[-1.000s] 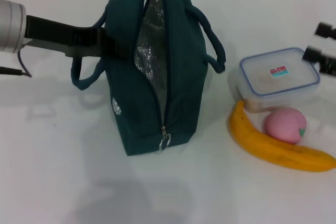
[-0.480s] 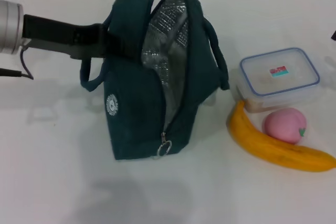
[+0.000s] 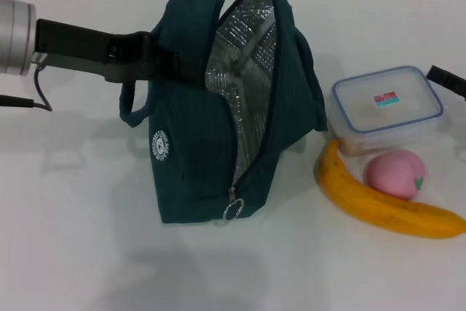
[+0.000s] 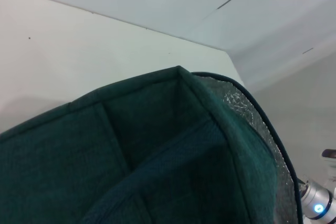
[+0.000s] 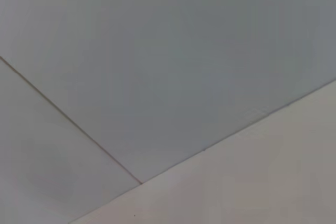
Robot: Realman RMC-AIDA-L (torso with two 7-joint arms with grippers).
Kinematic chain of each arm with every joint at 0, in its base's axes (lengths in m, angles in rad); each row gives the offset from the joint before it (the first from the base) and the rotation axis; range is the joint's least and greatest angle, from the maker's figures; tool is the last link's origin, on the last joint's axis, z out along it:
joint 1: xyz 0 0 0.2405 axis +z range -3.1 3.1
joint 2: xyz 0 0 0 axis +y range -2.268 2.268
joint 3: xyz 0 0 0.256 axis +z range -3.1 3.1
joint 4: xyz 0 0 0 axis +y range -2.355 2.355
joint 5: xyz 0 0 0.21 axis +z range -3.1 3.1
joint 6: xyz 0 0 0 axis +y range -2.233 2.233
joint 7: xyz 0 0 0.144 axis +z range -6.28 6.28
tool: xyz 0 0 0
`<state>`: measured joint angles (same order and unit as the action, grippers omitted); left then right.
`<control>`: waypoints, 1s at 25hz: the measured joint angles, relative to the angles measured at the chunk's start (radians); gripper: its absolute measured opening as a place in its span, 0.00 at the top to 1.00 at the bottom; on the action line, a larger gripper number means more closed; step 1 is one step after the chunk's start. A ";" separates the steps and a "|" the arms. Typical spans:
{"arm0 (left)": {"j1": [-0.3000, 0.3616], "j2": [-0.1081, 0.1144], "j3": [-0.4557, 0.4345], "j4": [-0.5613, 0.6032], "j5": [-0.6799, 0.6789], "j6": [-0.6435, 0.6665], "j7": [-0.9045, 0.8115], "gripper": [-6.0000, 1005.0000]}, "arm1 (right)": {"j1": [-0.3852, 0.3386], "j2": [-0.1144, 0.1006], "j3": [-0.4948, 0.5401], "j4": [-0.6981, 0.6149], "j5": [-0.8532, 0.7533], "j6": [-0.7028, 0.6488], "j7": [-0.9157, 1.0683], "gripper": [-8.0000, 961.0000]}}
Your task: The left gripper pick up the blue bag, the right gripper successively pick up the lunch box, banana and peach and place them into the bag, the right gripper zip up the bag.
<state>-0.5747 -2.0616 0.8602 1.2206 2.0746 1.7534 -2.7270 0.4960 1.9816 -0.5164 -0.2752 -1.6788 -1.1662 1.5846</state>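
Since a second before, the blue bag (image 3: 218, 114) had tipped toward my right and its mouth had gaped wider, baring more of the silver foil lining (image 3: 240, 78). My left gripper (image 3: 156, 60) reached in from my left and was clamped on the bag's upper left side, though the fabric hid its tips. In my left wrist view the bag (image 4: 131, 156) filled much of the lower part, so nothing of my own gripper showed there. My right gripper (image 3: 446, 78) was cut off at the right edge of the head view, by the far corner of the lunch box (image 3: 387, 107); I could not tell whether it was parted or closed. That box sat on the desk (image 3: 73, 238) right of the bag, with the peach (image 3: 395, 174) in front of it, tucked against the banana (image 3: 378, 202).
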 joint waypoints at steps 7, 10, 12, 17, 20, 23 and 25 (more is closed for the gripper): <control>0.000 -0.002 0.000 0.001 -0.001 0.000 0.000 0.95 | 0.017 0.006 -0.005 0.017 -0.002 0.000 0.001 0.14; -0.001 -0.002 0.001 0.000 -0.001 0.000 0.000 0.95 | 0.025 0.006 -0.020 0.032 -0.003 -0.005 0.016 0.14; -0.001 -0.002 0.002 0.001 -0.001 0.000 0.001 0.95 | 0.028 0.004 -0.027 0.037 -0.003 -0.006 0.032 0.14; 0.000 0.001 0.001 0.000 0.003 0.000 0.003 0.95 | 0.034 -0.003 -0.049 0.038 -0.004 -0.015 0.089 0.14; 0.000 0.002 0.001 0.000 0.005 0.000 0.003 0.95 | 0.033 -0.009 -0.056 0.038 -0.003 -0.044 0.124 0.14; -0.001 0.002 -0.001 -0.005 0.006 0.000 0.005 0.95 | 0.030 -0.011 -0.056 0.034 0.000 -0.067 0.150 0.15; -0.001 0.003 -0.001 -0.006 0.006 0.000 0.005 0.95 | 0.031 -0.014 -0.056 0.033 -0.001 -0.078 0.166 0.15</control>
<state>-0.5753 -2.0588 0.8597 1.2145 2.0807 1.7532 -2.7221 0.5268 1.9675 -0.5726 -0.2422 -1.6796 -1.2441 1.7502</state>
